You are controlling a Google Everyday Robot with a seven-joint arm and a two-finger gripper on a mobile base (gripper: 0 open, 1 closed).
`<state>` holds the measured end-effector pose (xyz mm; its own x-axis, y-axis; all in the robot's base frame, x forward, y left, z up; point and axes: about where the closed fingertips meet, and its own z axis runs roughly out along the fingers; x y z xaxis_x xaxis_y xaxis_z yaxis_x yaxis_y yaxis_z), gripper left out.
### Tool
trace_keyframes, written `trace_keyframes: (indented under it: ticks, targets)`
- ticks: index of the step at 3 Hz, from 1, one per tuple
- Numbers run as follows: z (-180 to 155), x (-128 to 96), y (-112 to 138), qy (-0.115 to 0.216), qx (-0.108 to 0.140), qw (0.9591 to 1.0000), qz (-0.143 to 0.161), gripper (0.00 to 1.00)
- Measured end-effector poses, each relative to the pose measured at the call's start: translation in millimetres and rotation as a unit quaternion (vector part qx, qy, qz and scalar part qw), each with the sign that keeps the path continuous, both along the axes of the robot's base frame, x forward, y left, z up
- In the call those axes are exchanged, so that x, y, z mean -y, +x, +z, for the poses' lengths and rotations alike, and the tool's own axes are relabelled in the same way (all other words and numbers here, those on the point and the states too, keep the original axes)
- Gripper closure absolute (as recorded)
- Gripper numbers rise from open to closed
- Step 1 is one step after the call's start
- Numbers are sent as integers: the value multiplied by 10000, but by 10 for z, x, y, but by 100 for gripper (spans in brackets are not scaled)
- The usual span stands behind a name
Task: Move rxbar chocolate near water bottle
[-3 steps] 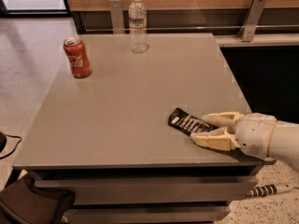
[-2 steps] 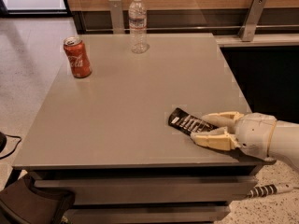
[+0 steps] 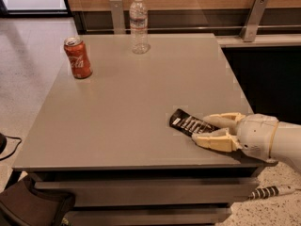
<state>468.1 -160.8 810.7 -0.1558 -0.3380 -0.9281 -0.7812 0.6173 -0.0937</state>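
While the flat grey rectangular table [image 3: 122,107] is carrying everything at one level, the haul is running nearly corner to corner, front right to back centre.

The white-bodied, cream-fingered two-finger tool [image 3: 200,129] is sitting low at the table's front right, reaching in from the right side. It is looking narrowed onto the bar's right end, with one finger on each long edge. How firmly it is biting, I'm only judging from that contact.

The small clear plastic water bottle with the white cap [image 3: 138,25] is standing upright near the back edge, about mid-width. The red cylindrical soda can [image 3: 78,58] is standing upright at back left, well apart from the bottle and off the direct line.

The thin flat black rxbar chocolate with white lettering [image 3: 187,123] is lying angled near the front right, well apart from the bottle, its left end sticking out free.

Doing this step well, as I'm reading it:
- Lifting just clear before translating, since an end grip is leaving the bar cantilevered and prone to drooping or twisting.
- Heading straight for the bottle, passing right of the can.
- Slowing late and stopping beside the bottle's near side without touching. It is tall and looking light, so a nudge is risking a topple.
- Lowering until the bar is lying flat, then releasing.
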Motion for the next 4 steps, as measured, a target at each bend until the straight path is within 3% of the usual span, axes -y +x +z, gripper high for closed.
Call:
trace_keyframes:
  ticks: [4]
  targets:
    - [3, -1, 0, -3, 1, 10000, 1, 100]
